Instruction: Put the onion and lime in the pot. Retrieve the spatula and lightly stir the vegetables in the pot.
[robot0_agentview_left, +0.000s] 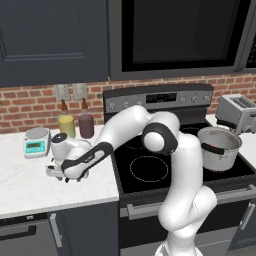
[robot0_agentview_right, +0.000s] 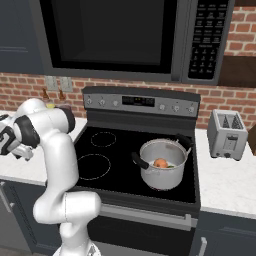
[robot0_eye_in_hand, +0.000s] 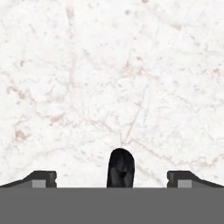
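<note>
One pot (robot0_agentview_right: 162, 172) on the stove (robot0_agentview_right: 100, 165), one onion (robot0_agentview_right: 160, 163) inside.

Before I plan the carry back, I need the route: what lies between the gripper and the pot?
In the left base view, the gripper hangs over the white counter; between it and the pot lie bare counter and the stove's empty burners.

wall: red brick (robot0_agentview_left: 30, 105) | cabinets: dark (robot0_agentview_left: 50, 40) | counter: white marble (robot0_agentview_left: 25, 185) | stove: black (robot0_agentview_right: 110, 150)

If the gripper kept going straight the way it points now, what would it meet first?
Most likely the white marble counter: the gripper faces bare counter surface. A dark rounded handle-like tip sits between the jaws, possibly the spatula's, but depth is unclear.
</note>
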